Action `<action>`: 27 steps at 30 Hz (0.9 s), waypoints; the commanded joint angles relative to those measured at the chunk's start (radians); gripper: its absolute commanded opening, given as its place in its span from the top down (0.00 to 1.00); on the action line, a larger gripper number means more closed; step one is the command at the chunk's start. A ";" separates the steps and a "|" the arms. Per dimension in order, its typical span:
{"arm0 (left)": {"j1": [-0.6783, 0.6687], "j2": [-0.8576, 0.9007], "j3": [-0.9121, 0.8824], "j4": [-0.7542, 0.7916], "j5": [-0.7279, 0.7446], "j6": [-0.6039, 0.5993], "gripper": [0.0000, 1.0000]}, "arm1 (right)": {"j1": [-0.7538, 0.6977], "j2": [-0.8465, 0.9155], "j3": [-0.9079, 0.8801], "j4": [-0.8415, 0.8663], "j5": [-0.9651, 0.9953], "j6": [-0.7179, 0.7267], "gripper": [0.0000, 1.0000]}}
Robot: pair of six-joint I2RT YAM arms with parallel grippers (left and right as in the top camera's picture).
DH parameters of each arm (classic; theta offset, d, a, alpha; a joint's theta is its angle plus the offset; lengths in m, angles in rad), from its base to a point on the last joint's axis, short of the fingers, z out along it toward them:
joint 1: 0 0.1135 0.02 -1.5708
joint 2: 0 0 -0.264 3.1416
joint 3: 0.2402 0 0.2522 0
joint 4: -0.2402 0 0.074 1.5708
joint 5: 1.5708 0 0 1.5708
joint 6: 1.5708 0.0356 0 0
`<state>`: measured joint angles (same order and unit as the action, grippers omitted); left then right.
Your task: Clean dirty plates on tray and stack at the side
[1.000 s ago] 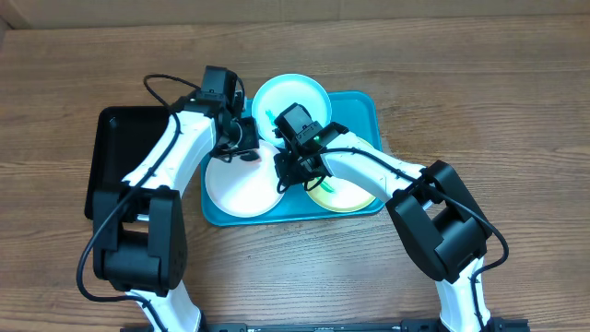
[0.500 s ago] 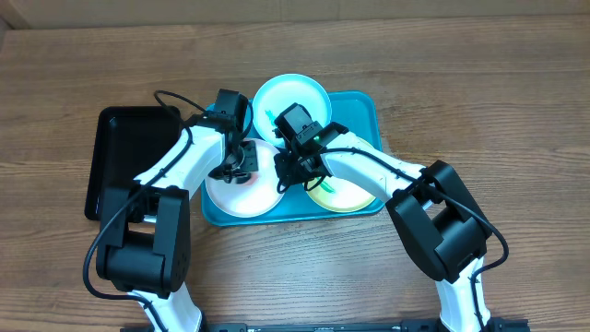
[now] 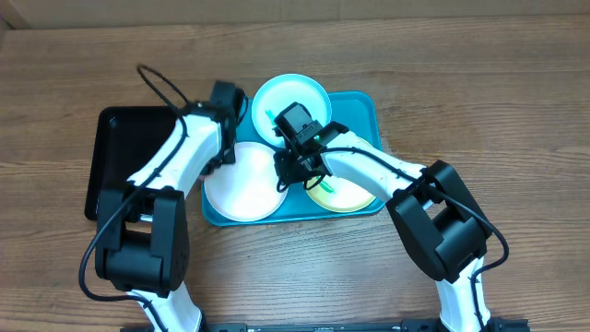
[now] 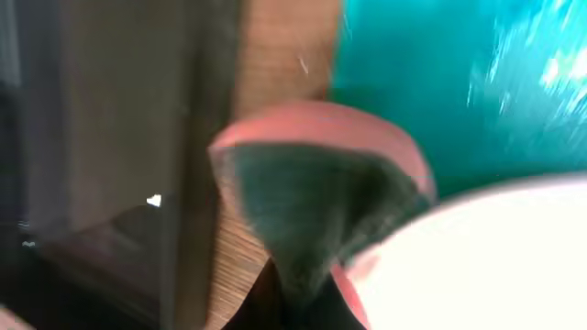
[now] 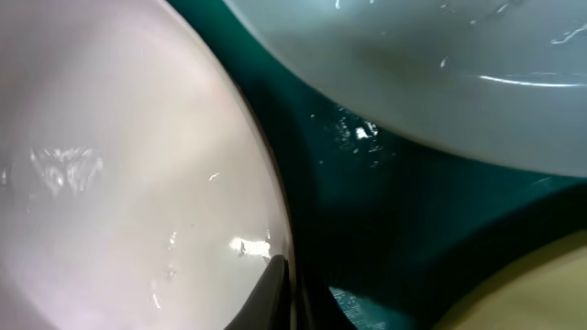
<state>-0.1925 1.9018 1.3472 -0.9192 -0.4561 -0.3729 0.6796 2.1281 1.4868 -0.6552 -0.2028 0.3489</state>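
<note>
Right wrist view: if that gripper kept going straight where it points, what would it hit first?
Probably the tray, in the gap between the white plate and the pale blue plate. The shut right gripper sits at the white plate's rim and may touch that first; depth is unclear.

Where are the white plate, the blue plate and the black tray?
white plate (image 3: 241, 191): overhead view, the middle of its bare face.
blue plate (image 3: 293, 92): overhead view, the bare upper half of its face.
black tray (image 3: 115, 157): overhead view, the bare floor on its left part.
</note>
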 commanded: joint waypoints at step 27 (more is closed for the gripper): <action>0.623 -0.215 0.164 -0.093 0.469 -0.054 0.96 | 0.343 -0.249 0.258 -0.264 1.230 -0.339 0.96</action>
<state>0.4156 1.6848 1.5211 -1.0180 -0.0246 -0.4168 0.9730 1.9007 1.7229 -0.9268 0.6765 0.1013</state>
